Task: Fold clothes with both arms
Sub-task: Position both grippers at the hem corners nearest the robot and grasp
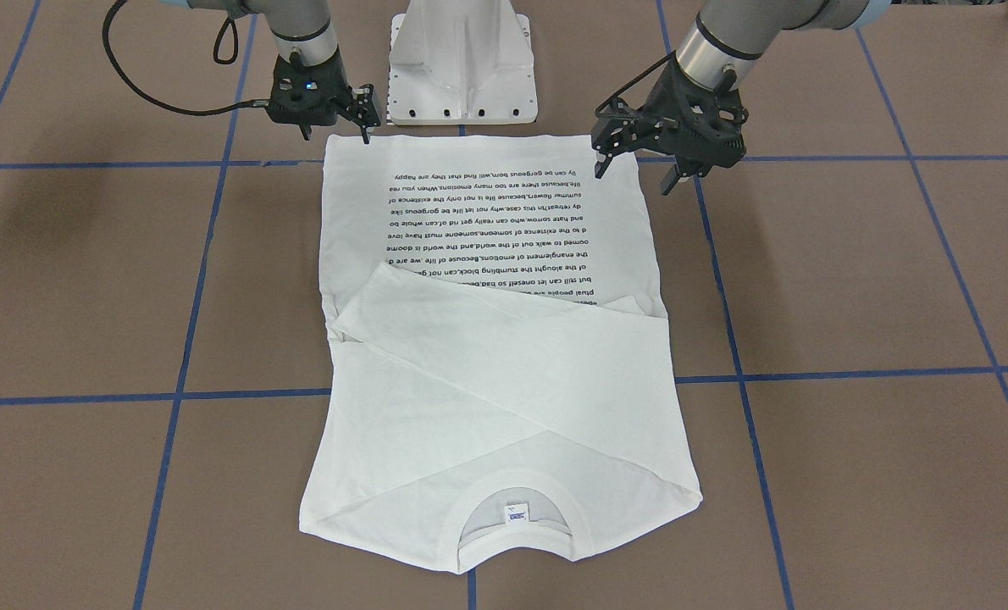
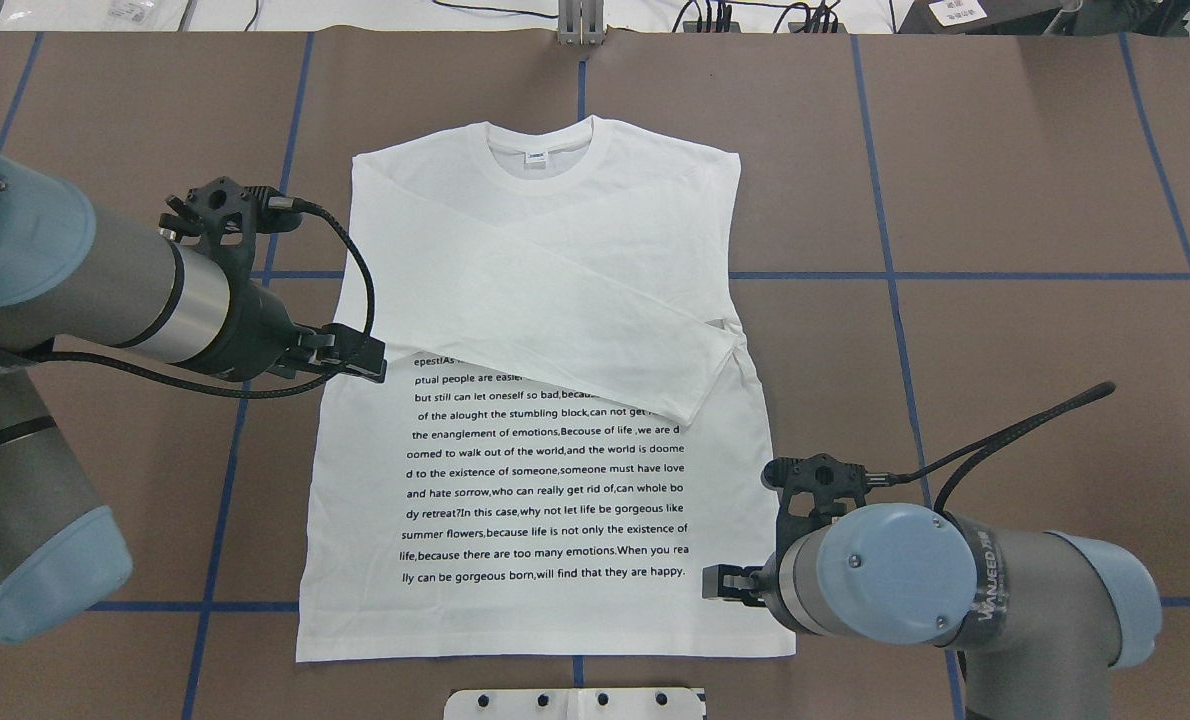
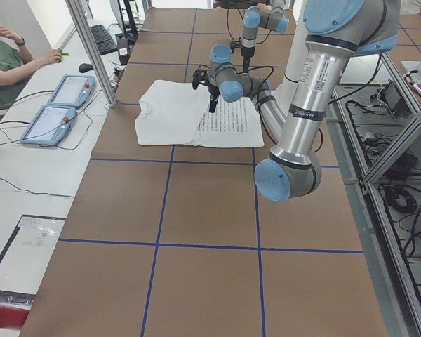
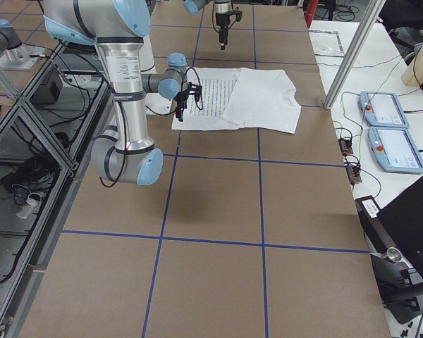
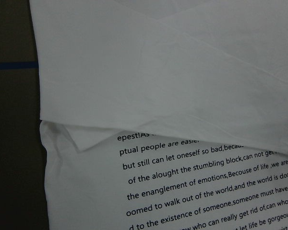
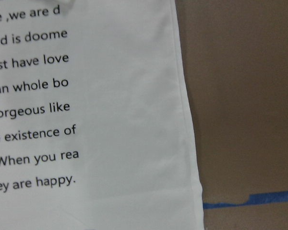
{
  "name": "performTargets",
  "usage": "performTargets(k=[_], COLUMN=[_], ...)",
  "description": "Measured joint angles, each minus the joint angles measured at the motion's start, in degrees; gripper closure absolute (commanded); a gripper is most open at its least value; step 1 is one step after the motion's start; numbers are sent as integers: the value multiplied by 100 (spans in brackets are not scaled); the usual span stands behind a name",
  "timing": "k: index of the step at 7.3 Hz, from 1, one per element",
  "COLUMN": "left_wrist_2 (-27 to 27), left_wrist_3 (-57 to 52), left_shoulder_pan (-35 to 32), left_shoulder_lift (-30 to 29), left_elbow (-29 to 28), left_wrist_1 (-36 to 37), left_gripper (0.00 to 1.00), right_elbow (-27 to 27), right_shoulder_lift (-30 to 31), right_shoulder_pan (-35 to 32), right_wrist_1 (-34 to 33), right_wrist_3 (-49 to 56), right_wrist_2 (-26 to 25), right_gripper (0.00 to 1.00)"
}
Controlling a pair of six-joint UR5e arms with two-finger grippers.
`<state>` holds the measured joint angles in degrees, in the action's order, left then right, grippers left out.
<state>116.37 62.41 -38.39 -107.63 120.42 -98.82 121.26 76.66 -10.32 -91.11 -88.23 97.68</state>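
The white long-sleeved T-shirt (image 1: pixel 487 364) (image 2: pixel 555 300) lies flat on the brown table, printed text (image 2: pixel 545 490) up. Its neck label (image 2: pixel 535 157) is at the far end from the robot, and both sleeves are folded across the chest. My left gripper (image 2: pixel 360 358) (image 1: pixel 635 174) hovers open over the shirt's left edge, by the folded sleeve, holding nothing. Open and empty too, my right gripper (image 2: pixel 720 585) (image 1: pixel 336 131) hangs over the right edge near the hem. The left wrist view shows the sleeve fold (image 5: pixel 158 96). The right wrist view shows the shirt's right edge. No fingers show in either.
The white pedestal base (image 1: pixel 462 68) (image 2: pixel 575 703) stands just behind the hem. Blue tape lines (image 2: pixel 955 276) cross the table. A person (image 3: pixel 7 63) sits at a side desk with two control tablets (image 3: pixel 56 105). Cables and gear lie along the far edge (image 2: pixel 755 15).
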Motion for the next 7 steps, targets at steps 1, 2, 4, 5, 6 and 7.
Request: performTargets(k=[1, 2, 4, 5, 6, 7], left_wrist_2=[0, -2, -2, -1, 0, -2], left_wrist_3=[-1, 1, 7, 8, 8, 10], left_shoulder_pan=[6, 20, 51, 55, 58, 62], left_shoulder_lift=[19, 20, 0, -13, -20, -23], left_elbow=[9, 0, -19, -24, -26, -26], left_wrist_1=[4, 5, -3, -5, -6, -6], left_gripper=[0, 0, 0, 0, 0, 0], right_elbow=[-168, -281, -352, -363, -370, -379], right_shoulder_lift=[-6, -3, 16, 34, 62, 87], right_shoulder_pan=[125, 172, 172, 168, 167, 168], right_wrist_1=[152, 278, 354, 357, 357, 357], right_wrist_3=[-44, -58, -63, -63, -63, -63], right_wrist_2=[-27, -28, -15, -21, -29, -30], right_gripper=[0, 0, 0, 0, 1, 6])
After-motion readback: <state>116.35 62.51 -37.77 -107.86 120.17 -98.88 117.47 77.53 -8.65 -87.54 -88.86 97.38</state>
